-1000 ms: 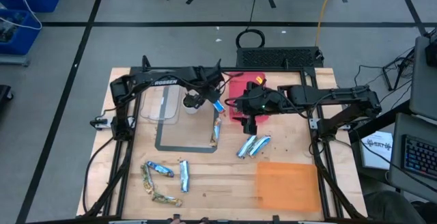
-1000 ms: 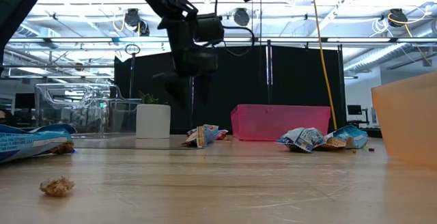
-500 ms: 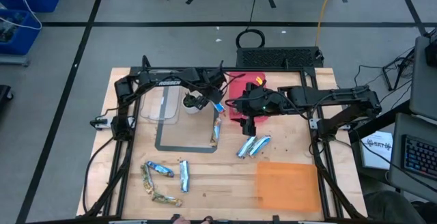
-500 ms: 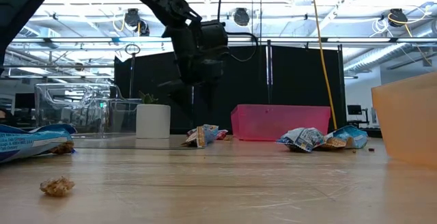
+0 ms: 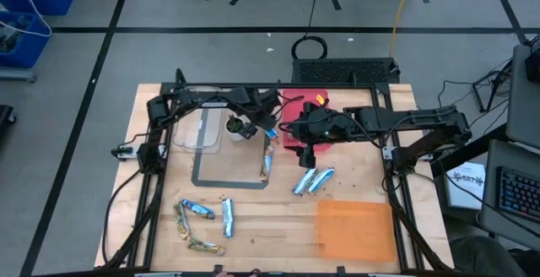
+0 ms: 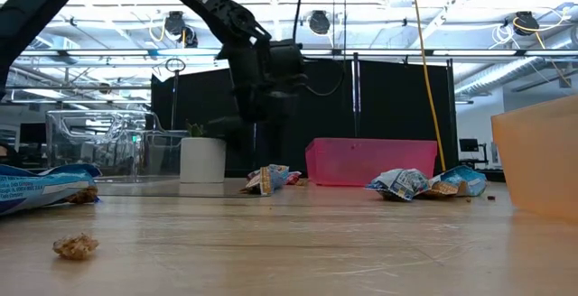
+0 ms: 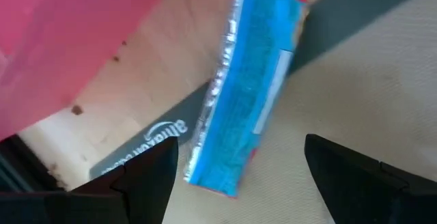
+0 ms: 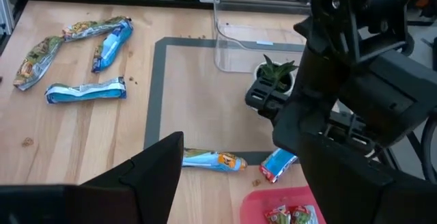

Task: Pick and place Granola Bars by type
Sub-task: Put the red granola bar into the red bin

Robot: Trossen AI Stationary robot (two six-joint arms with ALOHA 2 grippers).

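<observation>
Wooden table (image 5: pixel 253 218) seen from above, bearing an orange bin (image 5: pixel 354 230), a pink bin (image 5: pixel 291 108) and a clear container (image 5: pixel 198 129). Left gripper (image 5: pixel 268 127), fingers spread, hangs over a blue granola bar (image 7: pixel 246 91) lying beside the pink bin; right gripper (image 5: pixel 309 154), also spread and empty, hangs near two blue bars (image 5: pixel 311 179). More bars (image 5: pixel 202 222) lie at the table's front left.
</observation>
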